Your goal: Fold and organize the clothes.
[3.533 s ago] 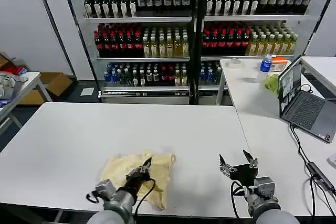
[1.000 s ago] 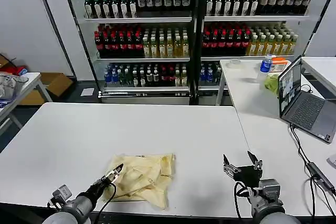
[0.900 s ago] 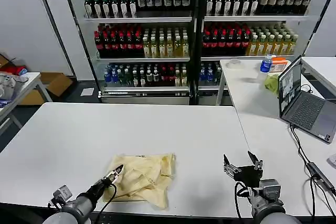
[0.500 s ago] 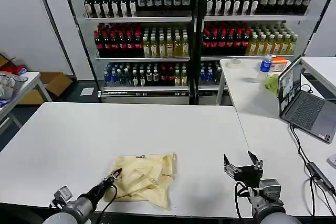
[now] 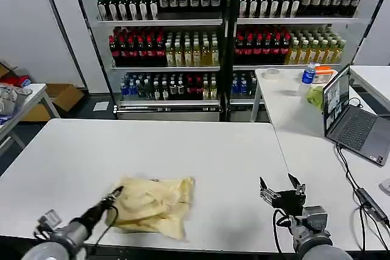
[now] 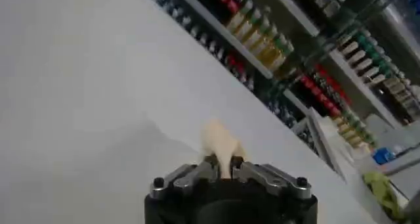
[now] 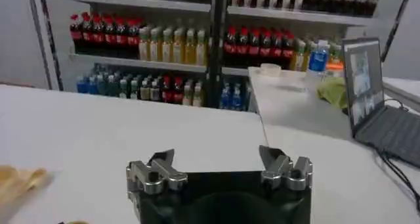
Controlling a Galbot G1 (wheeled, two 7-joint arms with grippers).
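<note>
The clothes, one pale cream-yellow T-shirt, lie crumpled near the front edge of the white table, left of centre. My left gripper is shut on the shirt's left edge. In the left wrist view a tongue of the cream fabric sticks out between that gripper's closed fingers. My right gripper stands open over bare table at the front right, well away from the shirt, nothing between its fingers. A bit of the shirt shows at the right wrist view's edge.
A second white table at the right carries an open laptop, a cable, a water bottle and a bright green cloth lump. Shelves of drink bottles fill the back wall. Bare tabletop lies between and beyond the grippers.
My left gripper has pulled to the left with the shirt's edge in it, dragging the shirt leftward and bunching it. The right gripper has stayed in place.
</note>
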